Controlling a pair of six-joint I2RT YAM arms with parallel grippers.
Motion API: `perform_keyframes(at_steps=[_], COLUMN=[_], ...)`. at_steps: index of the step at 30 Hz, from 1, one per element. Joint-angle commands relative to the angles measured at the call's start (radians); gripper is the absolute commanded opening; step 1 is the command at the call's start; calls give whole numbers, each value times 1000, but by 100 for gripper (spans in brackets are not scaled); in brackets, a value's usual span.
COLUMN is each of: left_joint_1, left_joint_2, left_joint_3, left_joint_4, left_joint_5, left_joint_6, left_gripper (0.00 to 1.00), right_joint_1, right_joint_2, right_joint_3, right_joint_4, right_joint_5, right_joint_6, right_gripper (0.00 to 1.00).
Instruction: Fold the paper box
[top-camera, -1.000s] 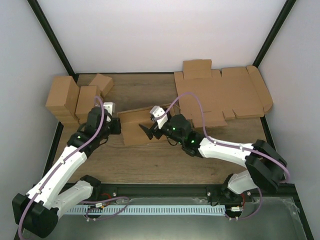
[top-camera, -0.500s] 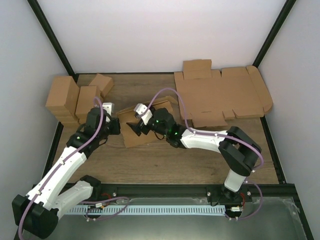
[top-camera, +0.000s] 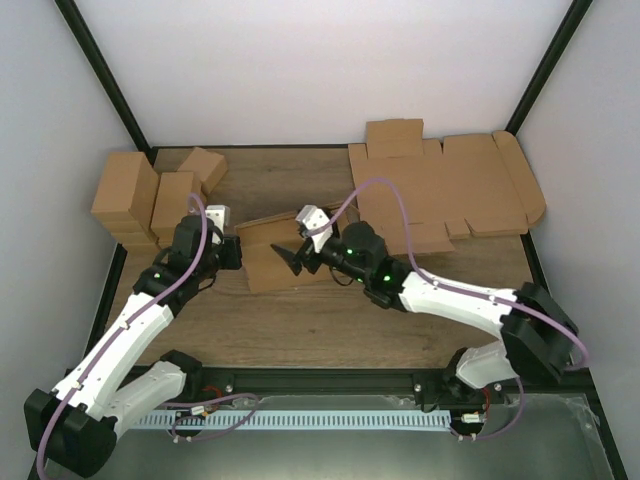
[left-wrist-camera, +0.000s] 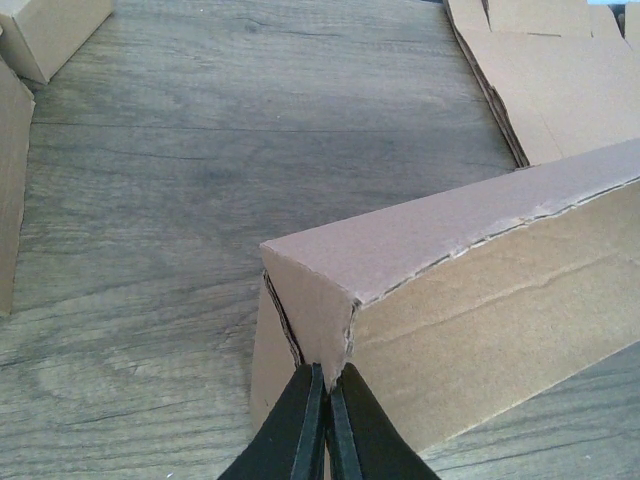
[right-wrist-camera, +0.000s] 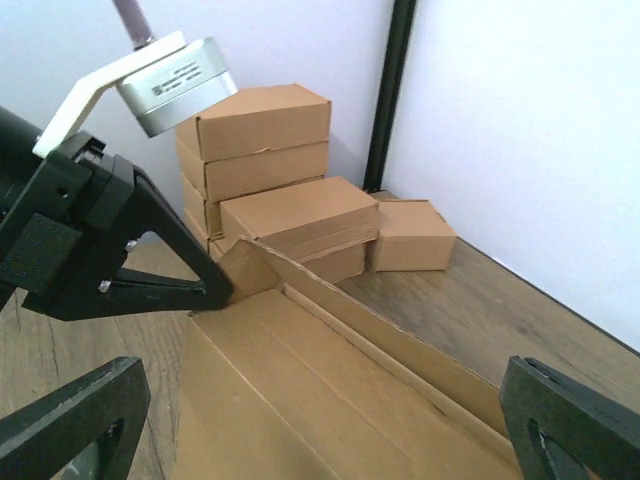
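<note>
From above, the plain brown cardboard paper box (top-camera: 268, 266) lies mid-way across the wooden table (top-camera: 300, 325), with the left gripper (top-camera: 237, 252) at its left end.

Left wrist: the jaws are pinched together on the box's upright corner.

Right wrist: the right gripper (right-wrist-camera: 320, 425) is spread wide over the box, holding nothing.

No lettering, label, brand mark, number or sign can be read in any view; the plain brown cardboard paper box (left-wrist-camera: 480, 290) shows only bare, unprinted faces; the grey metal camera block (right-wrist-camera: 175, 82) seen from the right wrist is too small and blurred for any marking on it to be made out.
</note>
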Motion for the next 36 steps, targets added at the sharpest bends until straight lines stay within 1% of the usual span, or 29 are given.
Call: perform_keyframes(at_steps=[1,4,7,9,12,14,16,21,22,24,29,31,33,36], left_joint_1=[-3,-3,-3,-3,-3,-3,-3,-3,-3,-3,-2,-3,-3,-3], left_joint_2=[-17,-18,-17,-17,-21,-24,-27,-40,-41,-41,-39,-40,-40,-39], left_joint_3=[-2,1,2,3,5,7,7,-5,-7,-9,-8,-6,-4,-3], left_joint_4=[20,21,21,18,14,11,9,16,16,17,16,13,12,17], left_joint_5=[20,30,31,33,31,26,25,32,33,32,24,16,12,11], left_joint_6=[15,13,17,21,26,30,33,34,34,34,38,41,45,53], left_gripper=[4,4,4,4,4,4,4,4,4,4,4,4,4,4], right_joint_1=[-44,-129,-213,-267,-309,-311,-310,-307,-302,-288,-269,-265,-230,-138], right_joint_2=[-115,-209,-306,-356,-415,-423,-413,-392,-387,-370,-332,-324,-300,-230], right_joint_3=[-59,-98,-111,-112,-120,-122,-138,-200,-206,-203,-181,-180,-170,-128], right_joint_4=[-63,-142,-238,-303,-353,-365,-349,-196,-154,-125,-138,-146,-146,-124], right_joint_5=[94,80,63,23,-5,-35,-63,-148,-145,-121,-65,-89,-93,-20], right_joint_6=[117,182,216,217,240,251,259,240,235,217,189,170,129,49], right_gripper=[100,100,100,99,96,96,99,100,100,100,100,100,100,100])
